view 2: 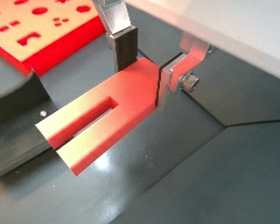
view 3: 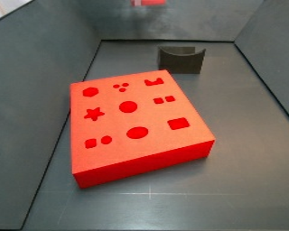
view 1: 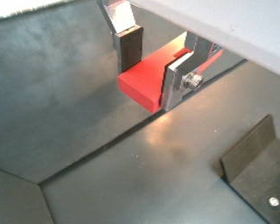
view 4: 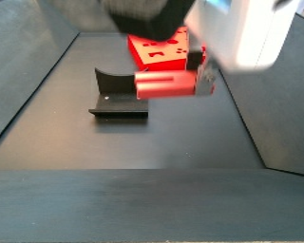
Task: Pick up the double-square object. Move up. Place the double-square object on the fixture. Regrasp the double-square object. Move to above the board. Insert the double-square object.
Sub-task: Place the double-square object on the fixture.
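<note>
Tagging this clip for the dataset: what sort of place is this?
Likely a lab test cell for peg-insertion: grey walled enclosure, a red board with shaped holes, a dark fixture. The hand is raised off the floor and grips the double-square object.

double-square object [view 2: 101, 109] in gripper [view 2: 149, 70], fixture [view 3: 181, 57], holed board [view 3: 135, 126]

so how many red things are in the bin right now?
2. The large red square board with shaped holes lies on the floor. The small flat red double-square piece is held in the gripper, lifted beside the dark notched fixture.
</note>
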Controlling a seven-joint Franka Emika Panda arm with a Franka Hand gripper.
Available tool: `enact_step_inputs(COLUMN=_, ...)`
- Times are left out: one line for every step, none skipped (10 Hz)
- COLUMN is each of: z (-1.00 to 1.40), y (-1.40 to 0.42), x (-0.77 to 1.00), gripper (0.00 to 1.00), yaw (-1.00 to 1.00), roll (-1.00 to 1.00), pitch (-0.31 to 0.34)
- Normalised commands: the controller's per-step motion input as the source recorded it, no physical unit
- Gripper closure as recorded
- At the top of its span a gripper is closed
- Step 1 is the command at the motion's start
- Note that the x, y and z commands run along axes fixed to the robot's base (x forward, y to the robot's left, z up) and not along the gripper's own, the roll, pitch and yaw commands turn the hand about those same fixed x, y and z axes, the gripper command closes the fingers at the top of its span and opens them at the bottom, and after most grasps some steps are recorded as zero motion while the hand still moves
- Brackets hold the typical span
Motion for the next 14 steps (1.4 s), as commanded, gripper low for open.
enact_step_inputs(z=0.37, y=0.0, x=-0.01, gripper=1.0, yaw=0.02, roll=0.07, pitch=0.099)
enact_step_inputs(z=0.03, y=-0.94, x=1.0, gripper=1.0, yaw=1.0, roll=-0.05, pitch=-0.013)
enact_step_inputs(z=-0.02, y=-0.93, x=1.0, gripper=1.0, yaw=1.0, roll=-0.05, pitch=-0.009)
enact_step_inputs(z=-0.02, y=-0.9, x=1.0, gripper=1.0, yaw=1.0, roll=-0.05, pitch=-0.009)
enact_step_inputs(z=-0.01, y=-0.82, x=1.0, gripper=1.0, yaw=1.0, roll=-0.05, pitch=-0.009)
enact_step_inputs(z=-0.02, y=-0.76, x=1.0, gripper=1.0, yaw=1.0, roll=-0.05, pitch=-0.005)
enact_step_inputs(z=-0.02, y=-0.68, x=1.0, gripper=1.0, yaw=1.0, roll=-0.05, pitch=-0.002)
enact_step_inputs(z=-0.02, y=-0.64, x=1.0, gripper=1.0, yaw=1.0, roll=-0.05, pitch=0.0)
enact_step_inputs(z=-0.02, y=-0.54, x=1.0, gripper=1.0, yaw=1.0, roll=-0.06, pitch=0.006)
enact_step_inputs(z=-0.02, y=-0.5, x=1.0, gripper=1.0, yaw=1.0, roll=-0.06, pitch=0.009)
enact_step_inputs(z=-0.02, y=-0.43, x=1.0, gripper=1.0, yaw=1.0, roll=-0.06, pitch=0.015)
enact_step_inputs(z=-0.02, y=-0.39, x=1.0, gripper=1.0, yaw=1.0, roll=-0.07, pitch=0.022)
enact_step_inputs(z=-0.02, y=-0.32, x=1.0, gripper=1.0, yaw=1.0, roll=-0.07, pitch=0.032)
enact_step_inputs(z=-0.02, y=-0.29, x=1.0, gripper=1.0, yaw=1.0, roll=-0.08, pitch=0.038)
